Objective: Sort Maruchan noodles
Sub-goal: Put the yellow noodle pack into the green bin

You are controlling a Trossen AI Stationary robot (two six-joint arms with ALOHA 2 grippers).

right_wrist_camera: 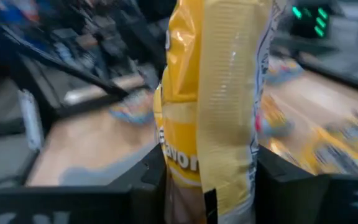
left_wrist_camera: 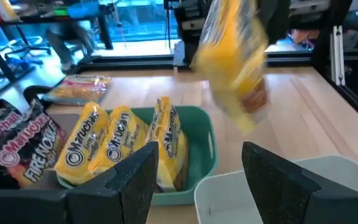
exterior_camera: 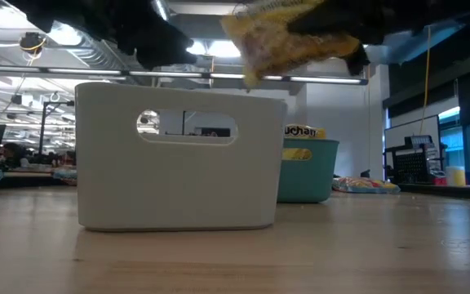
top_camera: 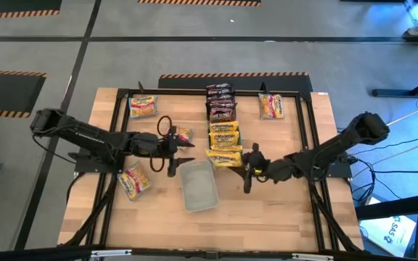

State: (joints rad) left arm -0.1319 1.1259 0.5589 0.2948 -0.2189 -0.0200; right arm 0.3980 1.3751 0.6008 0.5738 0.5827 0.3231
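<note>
My right gripper is shut on a yellow Maruchan noodle packet in the air, right of the teal tray; in the left wrist view the packet hangs blurred above the table. The teal tray holds upright yellow packets. Behind it a dark tray holds dark red packets. A pale tray stands nearer. My left gripper is open with nothing between its fingers, left of the pale tray. Loose packets lie flat on the table. My right gripper pinches the yellow packet's two flat faces between its two fingers. The fingers come about level from the table's right side. The packet stands on edge, rising above the fingers, and is lifted clear of the table and the trays.
A black frame runs around the work area on the wooden table. The pale tray stands close in front of the low camera, the teal tray behind it. Bare wood lies near the table's front edge.
</note>
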